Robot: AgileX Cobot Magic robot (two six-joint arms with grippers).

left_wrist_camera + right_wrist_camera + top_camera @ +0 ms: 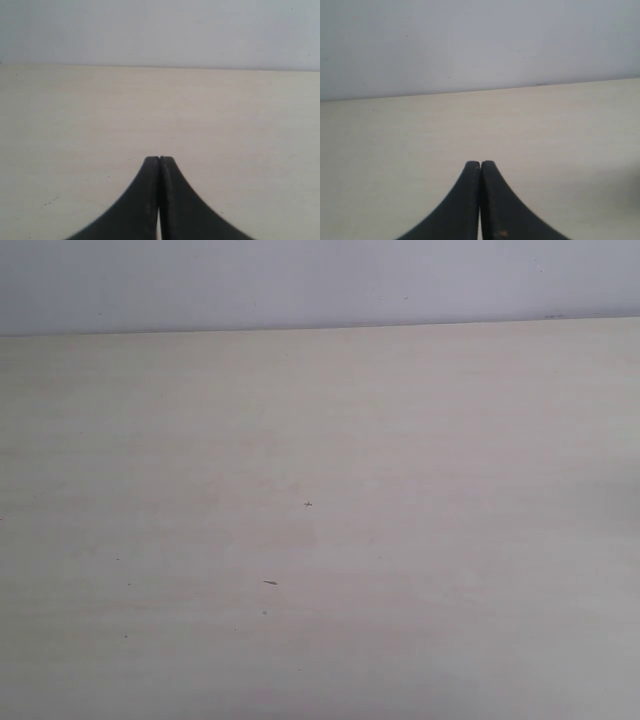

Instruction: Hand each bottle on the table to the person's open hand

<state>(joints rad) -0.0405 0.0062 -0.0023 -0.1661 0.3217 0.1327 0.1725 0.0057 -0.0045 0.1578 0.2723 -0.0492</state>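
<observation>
We find no bottles and no open hand on the wide pale cream wood-grain desk (420, 440). Our black left tool (159, 160) and black right tool (480, 163) hover above it, clenched empty; moving blind, we risk scraping it.

**Cream table (450, 420) under a plain pale wall (300, 280)**

The wall fills the top strip of the exterior view, a matte bluish grey with only a few faint dots on it. It meets the far edge of the table in a straight line that rises slightly toward the right. The table is cream wood-grain with fine horizontal streaks. A tiny dark speck (308, 504) sits near its middle, and a short dark mark (270, 583) lies closer to the camera. The light is soft and even, with a dimmer grey shade (600, 540) over the right side
</observation>
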